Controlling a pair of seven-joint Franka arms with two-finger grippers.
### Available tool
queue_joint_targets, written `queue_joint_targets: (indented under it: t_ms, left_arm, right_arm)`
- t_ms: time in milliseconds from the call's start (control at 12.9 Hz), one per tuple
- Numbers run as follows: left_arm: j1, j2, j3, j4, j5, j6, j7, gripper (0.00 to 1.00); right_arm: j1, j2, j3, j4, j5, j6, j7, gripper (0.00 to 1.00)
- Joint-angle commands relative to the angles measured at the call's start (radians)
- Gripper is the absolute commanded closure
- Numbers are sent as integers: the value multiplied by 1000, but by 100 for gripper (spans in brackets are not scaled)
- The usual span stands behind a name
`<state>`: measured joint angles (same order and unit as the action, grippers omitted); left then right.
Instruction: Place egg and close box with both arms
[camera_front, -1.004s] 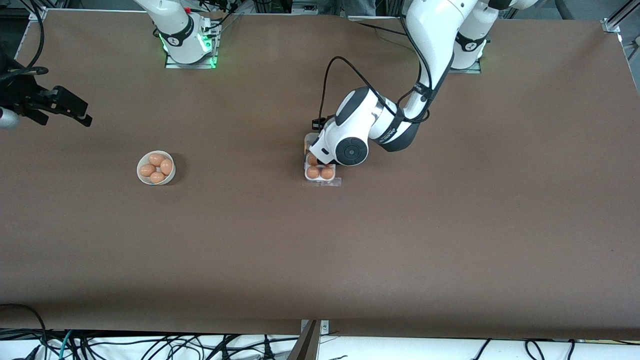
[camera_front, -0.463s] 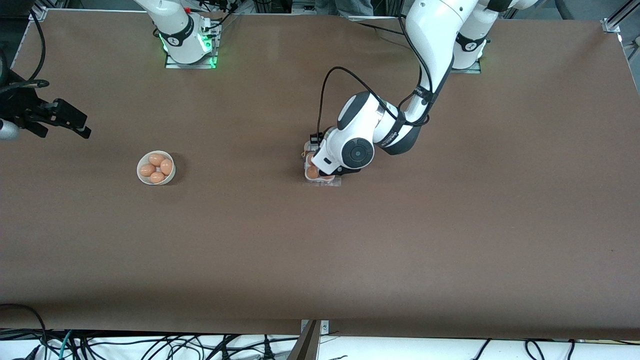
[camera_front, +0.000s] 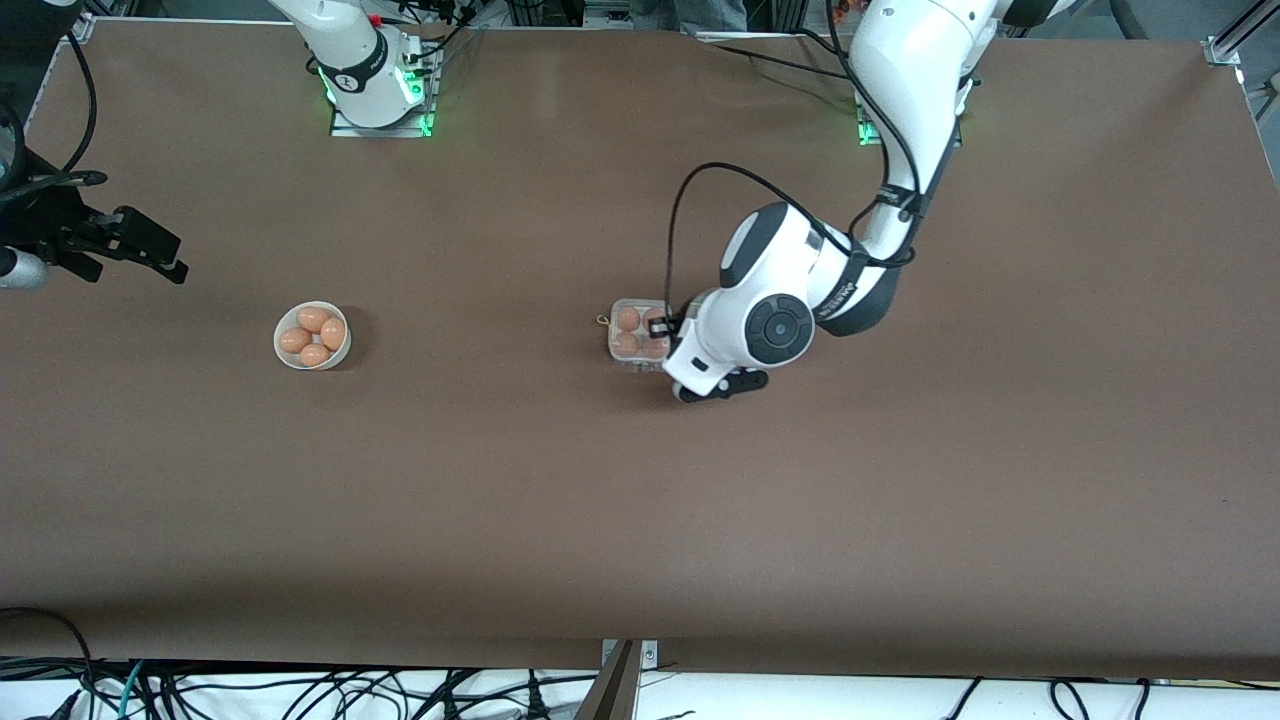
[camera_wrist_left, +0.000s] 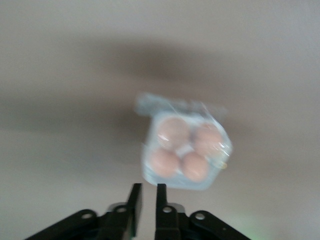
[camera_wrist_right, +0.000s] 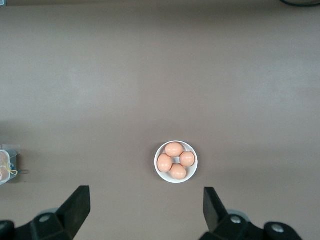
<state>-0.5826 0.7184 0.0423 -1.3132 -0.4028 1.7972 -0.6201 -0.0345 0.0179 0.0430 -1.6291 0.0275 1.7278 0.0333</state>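
The box (camera_front: 640, 336) stands mid-table, a white tray with several orange-brown eggs (camera_front: 628, 320) in its cells. Its clear lid lies down over them; whether it is latched I cannot tell. In the left wrist view the box (camera_wrist_left: 186, 149) sits just past the fingertips (camera_wrist_left: 135, 196). My left gripper (camera_front: 716, 386) is beside the box, toward the left arm's end, its fingers a narrow gap apart with nothing between them (camera_wrist_left: 147, 197). My right gripper (camera_front: 158, 250) waits wide open and empty at the right arm's end (camera_wrist_right: 145, 207).
A round white bowl (camera_front: 312, 336) holding several more eggs stands toward the right arm's end, below the right gripper's camera (camera_wrist_right: 176, 162). The box's edge (camera_wrist_right: 6, 167) shows at the side of the right wrist view. The arms' bases stand along the table's back edge.
The left gripper has come off the box, moving toward the left arm's end, and its fingers have parted slightly. The lid now lies over the eggs. The right arm barely moved.
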Motion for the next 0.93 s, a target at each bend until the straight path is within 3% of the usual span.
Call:
queue_joint_targets:
  t_ms: [0, 154, 309, 463, 618, 850]
  left_arm:
    - [81, -24, 1, 82, 158, -137, 37, 35]
    - [110, -36, 10, 132, 305, -205, 152, 20]
    - [156, -59, 14, 143, 398, -207, 210, 12]
    - [223, -77, 11, 144, 407, -207, 299, 10]
    - [263, -91, 19, 178, 413, -207, 322, 1]
    - [315, -100, 27, 224, 446, -202, 329, 0]
  right_arm:
    - [-12, -9, 11, -8, -11, 9, -10, 0]
    - [-10, -9, 11, -6, -12, 9, -9, 0]
    - [-10, -7, 11, -6, -11, 7, -9, 0]
    - [-10, -7, 11, -6, -11, 4, -10, 0]
    - [-12, -7, 12, -5, -12, 7, -9, 0]
    - [-15, 1, 9, -5, -11, 7, -9, 0]
